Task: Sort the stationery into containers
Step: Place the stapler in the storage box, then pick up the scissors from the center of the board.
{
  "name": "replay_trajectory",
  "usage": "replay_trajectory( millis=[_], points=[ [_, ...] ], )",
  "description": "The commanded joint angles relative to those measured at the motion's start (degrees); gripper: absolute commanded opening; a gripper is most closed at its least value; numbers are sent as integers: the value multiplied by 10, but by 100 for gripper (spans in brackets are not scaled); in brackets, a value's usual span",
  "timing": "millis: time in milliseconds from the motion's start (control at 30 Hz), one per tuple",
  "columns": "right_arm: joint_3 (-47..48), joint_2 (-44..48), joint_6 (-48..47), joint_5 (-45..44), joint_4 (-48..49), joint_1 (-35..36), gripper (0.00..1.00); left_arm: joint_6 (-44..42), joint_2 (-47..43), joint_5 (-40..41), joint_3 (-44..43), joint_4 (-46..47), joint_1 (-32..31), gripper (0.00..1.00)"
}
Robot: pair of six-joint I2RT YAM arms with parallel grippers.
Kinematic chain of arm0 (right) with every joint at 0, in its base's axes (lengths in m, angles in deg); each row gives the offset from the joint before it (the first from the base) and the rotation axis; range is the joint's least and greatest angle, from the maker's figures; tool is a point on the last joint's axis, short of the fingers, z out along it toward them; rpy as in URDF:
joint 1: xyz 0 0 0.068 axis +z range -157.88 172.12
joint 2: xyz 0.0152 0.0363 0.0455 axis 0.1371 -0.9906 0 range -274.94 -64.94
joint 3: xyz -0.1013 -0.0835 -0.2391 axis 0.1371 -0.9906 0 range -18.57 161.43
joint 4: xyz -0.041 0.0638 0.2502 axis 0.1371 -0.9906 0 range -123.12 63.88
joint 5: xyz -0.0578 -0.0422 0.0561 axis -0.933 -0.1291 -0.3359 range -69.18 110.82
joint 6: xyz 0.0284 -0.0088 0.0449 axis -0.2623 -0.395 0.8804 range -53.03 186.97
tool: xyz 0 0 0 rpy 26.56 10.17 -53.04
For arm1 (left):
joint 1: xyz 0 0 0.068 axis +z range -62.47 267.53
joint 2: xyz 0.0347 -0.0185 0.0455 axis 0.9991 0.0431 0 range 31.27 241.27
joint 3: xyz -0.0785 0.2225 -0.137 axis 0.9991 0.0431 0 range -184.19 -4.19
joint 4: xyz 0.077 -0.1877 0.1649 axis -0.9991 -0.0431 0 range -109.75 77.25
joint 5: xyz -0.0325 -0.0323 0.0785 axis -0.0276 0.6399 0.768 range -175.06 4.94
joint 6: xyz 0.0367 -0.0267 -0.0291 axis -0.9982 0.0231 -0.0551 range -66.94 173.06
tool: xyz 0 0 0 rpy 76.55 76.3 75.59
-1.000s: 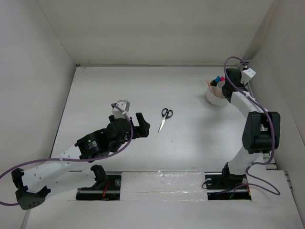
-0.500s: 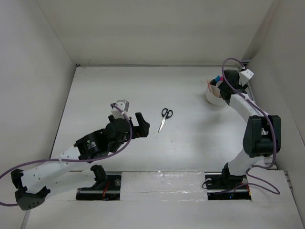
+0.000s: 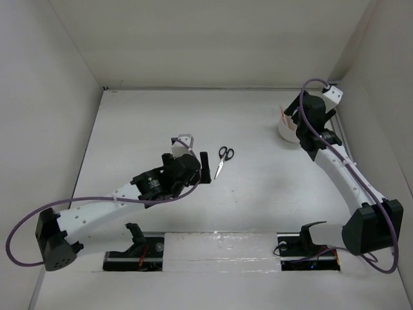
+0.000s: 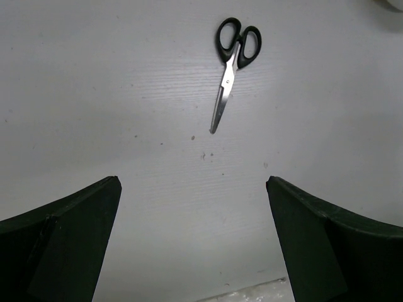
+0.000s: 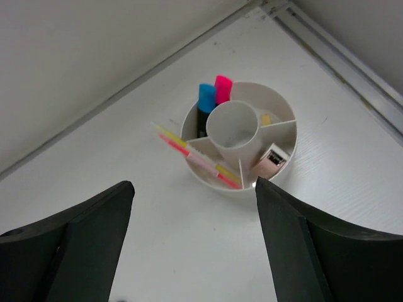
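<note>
Left hand (image 4: 192,182), fingers spread wide, hangs near-left of black-handled metal scissors (image 4: 227,80); right hand (image 5: 194,185), also wide, faces the round white plastic tub (image 5: 234,129).

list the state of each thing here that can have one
black-handled metal scissors: closed, lying flat
round white plastic tub: upright, central ring empty
blue-capped black marker: capped, standing in tub
pink-capped black marker: capped, standing in tub
thin red pen: tilted over tub rim
left pincer: open, empty
right pincer: open, empty

Scissors (image 4: 228,78) — open tabletop (image 4: 94,94) all round
</note>
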Motion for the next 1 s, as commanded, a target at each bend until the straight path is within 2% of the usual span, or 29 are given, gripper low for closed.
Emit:
replay_trajectory(
  millis=[0, 67, 133, 167, 267, 300, 333, 433, 633, 700, 867, 967],
  points=[
    [-17, 26, -52, 66, 2, 18, 84, -42, 52, -11, -6, 69, 35, 100],
    [-32, 43, -70, 109, 2, 25, 84, -91, 88, -33, -15, 125, 54, 100],
    [-38, 61, -76, 150, 2, 41, 84, -128, 153, -69, -72, 149, 107, 100],
    [-47, 61, -76, 157, 2, 48, 84, -128, 175, -82, -72, 149, 107, 100],
    [-55, 84, -76, 176, 7, 73, 84, -171, 275, -152, -142, 162, 182, 100],
    [-62, 94, -76, 182, 7, 79, 84, -179, 300, -172, -160, 157, 197, 96],
    [-68, 94, -76, 188, 7, 85, 84, -189, 349, -182, -199, 150, 208, 94],
    [-75, 107, -76, 209, 14, 104, 84, -210, 421, -176, -255, 137, 213, 93],
    [-81, 107, -82, 219, 14, 117, 84, -223, 464, -195, -279, 131, 213, 91],
    [-87, 107, -82, 225, 14, 117, 84, -223, 464, -227, -269, 137, 213, 91],
    [-92, 102, -87, 247, 19, 117, 84, -236, 472, -248, -264, 148, 213, 83],
    [-98, 102, -87, 259, 19, 117, 84, -250, 492, -255, -277, 141, 213, 82]
  ],
)
